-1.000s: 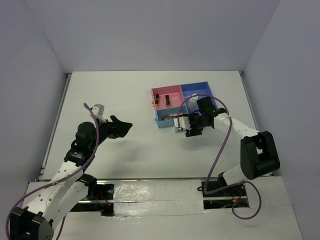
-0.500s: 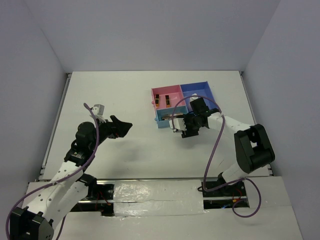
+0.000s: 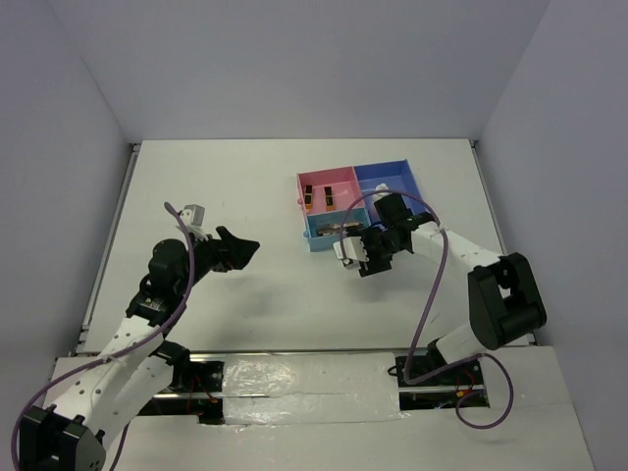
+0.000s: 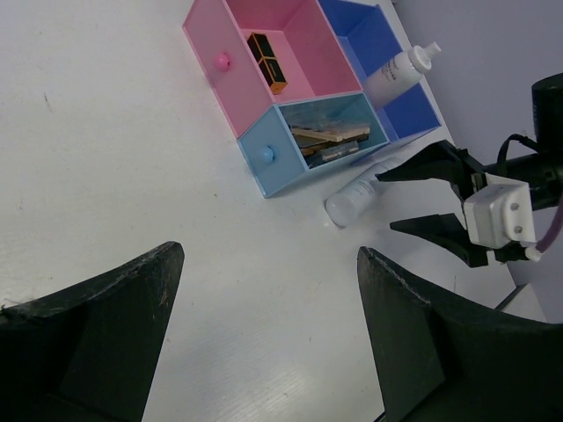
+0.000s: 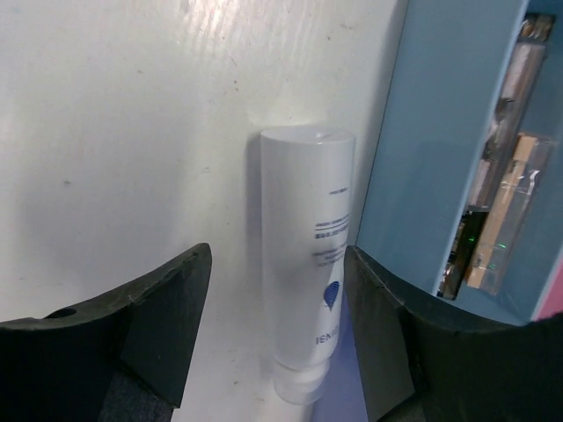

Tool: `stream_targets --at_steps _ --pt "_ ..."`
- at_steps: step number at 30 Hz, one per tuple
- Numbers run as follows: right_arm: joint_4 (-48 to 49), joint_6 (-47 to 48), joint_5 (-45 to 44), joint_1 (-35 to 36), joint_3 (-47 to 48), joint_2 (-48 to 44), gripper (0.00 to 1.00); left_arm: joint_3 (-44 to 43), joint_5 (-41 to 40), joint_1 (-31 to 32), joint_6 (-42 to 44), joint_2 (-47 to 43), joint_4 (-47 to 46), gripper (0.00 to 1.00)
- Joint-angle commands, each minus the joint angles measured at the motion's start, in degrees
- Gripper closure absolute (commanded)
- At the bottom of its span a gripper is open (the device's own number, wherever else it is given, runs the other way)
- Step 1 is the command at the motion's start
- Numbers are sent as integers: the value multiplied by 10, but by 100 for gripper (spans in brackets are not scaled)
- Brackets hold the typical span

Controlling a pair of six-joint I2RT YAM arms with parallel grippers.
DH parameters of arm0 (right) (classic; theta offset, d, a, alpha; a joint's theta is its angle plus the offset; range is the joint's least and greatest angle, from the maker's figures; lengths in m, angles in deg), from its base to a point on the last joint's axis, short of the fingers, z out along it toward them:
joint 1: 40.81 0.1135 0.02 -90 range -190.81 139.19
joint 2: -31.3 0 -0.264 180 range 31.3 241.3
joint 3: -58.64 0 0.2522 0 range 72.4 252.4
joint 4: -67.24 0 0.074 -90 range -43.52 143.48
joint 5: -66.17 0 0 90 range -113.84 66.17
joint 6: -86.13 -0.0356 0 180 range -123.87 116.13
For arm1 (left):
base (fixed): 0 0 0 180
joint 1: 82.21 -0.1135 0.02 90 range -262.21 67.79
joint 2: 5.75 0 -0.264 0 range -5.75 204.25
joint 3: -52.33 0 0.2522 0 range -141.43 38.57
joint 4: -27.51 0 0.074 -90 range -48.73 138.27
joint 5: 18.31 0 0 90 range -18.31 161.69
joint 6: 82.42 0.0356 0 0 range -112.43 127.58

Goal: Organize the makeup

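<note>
A whitish bottle [image 5: 308,264] lies on the table against the front of the light-blue compartment; it also shows in the left wrist view [image 4: 354,198]. My right gripper [image 5: 277,264] is open and low, one finger on each side of the bottle, not closed on it [image 3: 361,257]. A second whitish bottle [image 4: 400,70] stands in the dark-blue compartment. Black-gold pieces [image 4: 266,61] lie in the pink compartment. Palettes [image 4: 330,141] are stacked in the light-blue compartment. My left gripper [image 3: 240,250] is open and empty above the table's left half [image 4: 264,334].
The pink-and-blue compartment tray [image 3: 378,172] stands at the back centre-right, its light-blue wall [image 5: 422,149] close beside my right gripper's right finger. The right arm's cable loops over the tray. Bare white table [image 4: 132,158] lies to the left of the tray.
My right gripper has shifted a little left along the tray's front and now straddles the lying bottle. The left arm has not moved.
</note>
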Motion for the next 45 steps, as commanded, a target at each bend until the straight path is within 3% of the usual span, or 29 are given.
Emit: stream_targets --at_steps 1,4,7,20,25,32,39,45 --pt "-36 5 38 6 8 -42 27 4 2 -4 -7 4 -32 7" --pt "-26 1 39 5 8 -44 18 3 6 -4 -5 13 -35 7" --pt "-17 -2 29 6 13 -25 14 1 6 -4 -5 16 -38 7" --pt "9 -23 -18 9 44 72 21 12 -1 -4 -7 -1 -26 7" --pt "-1 -13 -28 12 40 76 32 17 -5 -4 -6 -6 -26 7" --pt "-44 -12 -14 12 29 66 63 6 6 -4 -5 20 -42 7" --pt "-56 -62 39 11 8 -17 73 8 8 -4 -6 19 -43 7" --pt "-59 -192 129 11 41 -113 80 12 13 -4 -15 24 -62 8"
